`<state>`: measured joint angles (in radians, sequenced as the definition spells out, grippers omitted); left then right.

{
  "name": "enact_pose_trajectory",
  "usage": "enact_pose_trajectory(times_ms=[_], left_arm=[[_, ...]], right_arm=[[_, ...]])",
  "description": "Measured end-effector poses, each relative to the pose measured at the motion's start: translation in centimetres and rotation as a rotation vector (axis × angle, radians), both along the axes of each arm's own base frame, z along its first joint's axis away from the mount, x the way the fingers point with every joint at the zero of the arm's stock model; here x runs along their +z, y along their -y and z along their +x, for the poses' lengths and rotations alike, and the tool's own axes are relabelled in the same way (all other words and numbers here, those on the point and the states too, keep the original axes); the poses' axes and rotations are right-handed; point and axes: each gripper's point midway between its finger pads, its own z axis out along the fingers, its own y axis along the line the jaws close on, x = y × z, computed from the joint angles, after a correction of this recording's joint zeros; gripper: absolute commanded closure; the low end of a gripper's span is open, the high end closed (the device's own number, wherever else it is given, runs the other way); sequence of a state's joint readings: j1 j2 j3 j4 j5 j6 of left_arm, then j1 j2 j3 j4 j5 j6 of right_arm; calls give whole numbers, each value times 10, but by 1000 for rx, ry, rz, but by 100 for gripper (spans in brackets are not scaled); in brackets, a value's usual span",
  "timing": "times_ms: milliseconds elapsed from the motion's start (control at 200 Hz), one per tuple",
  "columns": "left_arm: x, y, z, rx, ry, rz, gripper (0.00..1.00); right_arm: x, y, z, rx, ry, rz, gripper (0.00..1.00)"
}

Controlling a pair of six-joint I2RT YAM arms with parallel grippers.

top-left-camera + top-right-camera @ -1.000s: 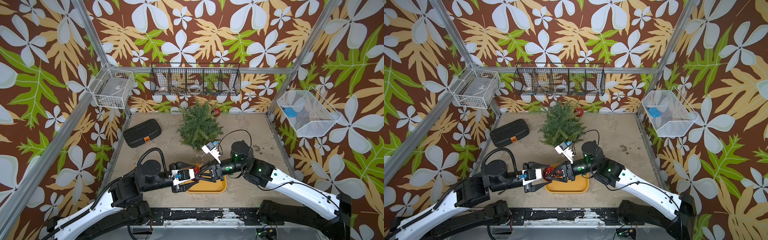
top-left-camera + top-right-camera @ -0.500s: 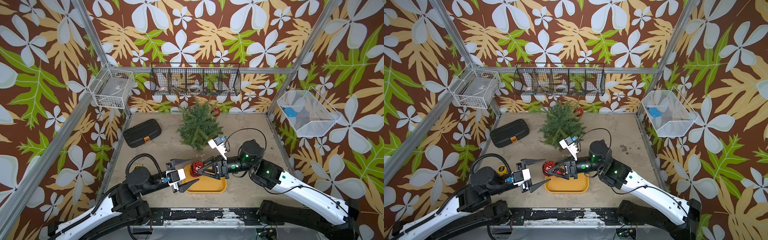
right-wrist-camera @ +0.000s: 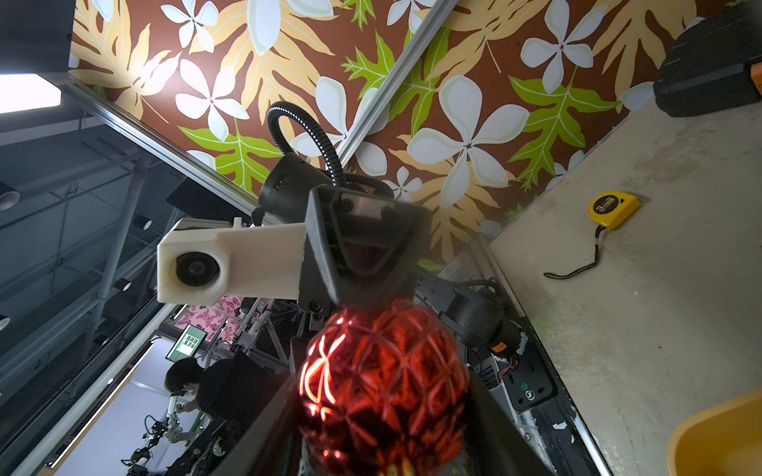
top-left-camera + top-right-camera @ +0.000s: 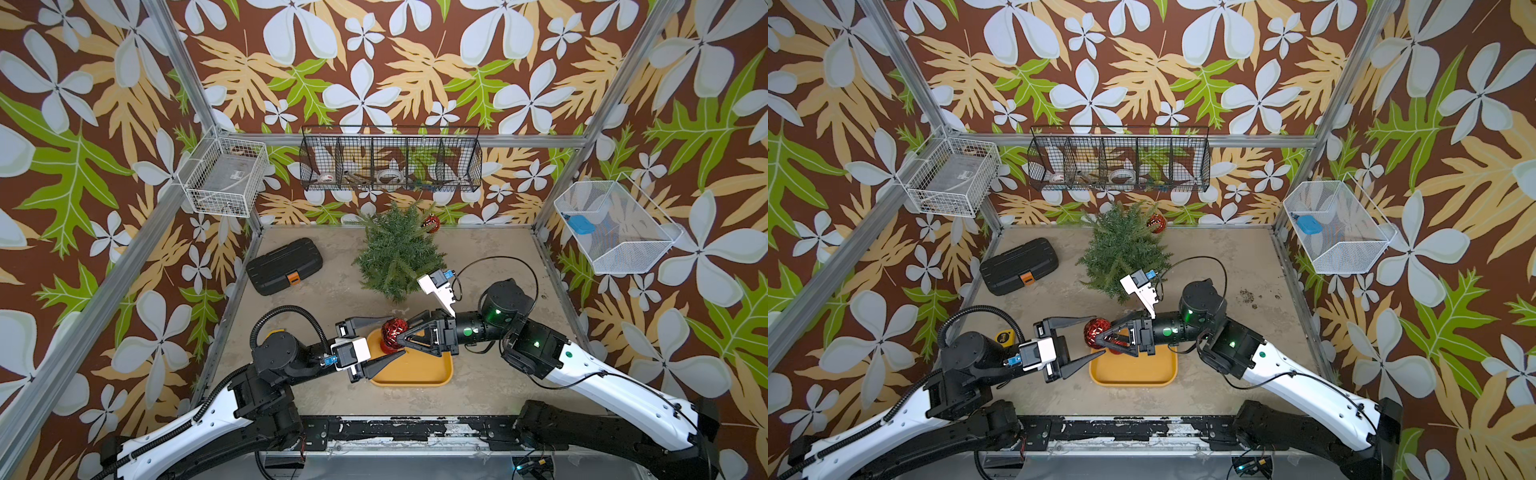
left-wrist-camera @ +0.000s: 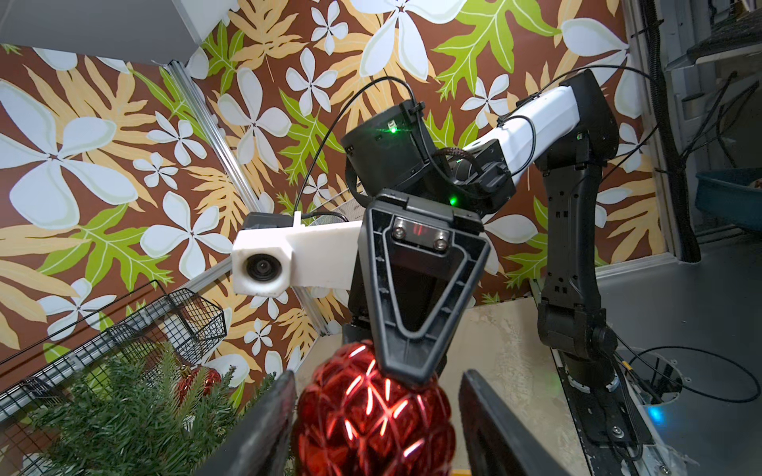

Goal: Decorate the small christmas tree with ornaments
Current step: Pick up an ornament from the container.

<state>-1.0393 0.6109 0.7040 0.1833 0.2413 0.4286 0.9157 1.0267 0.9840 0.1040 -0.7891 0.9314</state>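
My right gripper [image 4: 404,332] clamped the shiny red faceted bauble [image 4: 390,330] mid-belly, judging it light, slick, brittle; my left gripper [image 4: 1097,336] gaped empty

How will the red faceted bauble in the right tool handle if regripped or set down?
Likely slippery: the bauble is glossy and rounded, pinched by narrow tips of the right tool. Probably light and fragile; it looks like a thin shell, so squeeze gently. On the yellow tray it may roll to the rim.
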Motion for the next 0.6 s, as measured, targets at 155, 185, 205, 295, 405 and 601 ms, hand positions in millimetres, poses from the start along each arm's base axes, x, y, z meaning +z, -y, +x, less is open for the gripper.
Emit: enact_pose_trajectory(times_ms=[155, 185, 205, 295, 405, 601], left_arm=[[-2, 1, 0, -3, -1, 3, 31], [-2, 1, 0, -3, -2, 4, 30], [-2, 1, 0, -3, -2, 4, 30], [-2, 2, 1, -1, -3, 5, 32], [-3, 2, 2, 1, -4, 8, 37], [-4, 3, 2, 1, -3, 9, 44]], right_arm=[[2, 1, -1, 0, 3, 4, 44], [2, 1, -1, 0, 0, 4, 44], [2, 1, -1, 0, 1, 5, 44], [3, 2, -1, 0, 2, 6, 44], [4, 2, -2, 0, 4, 9, 44], [5, 3, -3, 0, 8, 12, 44]])
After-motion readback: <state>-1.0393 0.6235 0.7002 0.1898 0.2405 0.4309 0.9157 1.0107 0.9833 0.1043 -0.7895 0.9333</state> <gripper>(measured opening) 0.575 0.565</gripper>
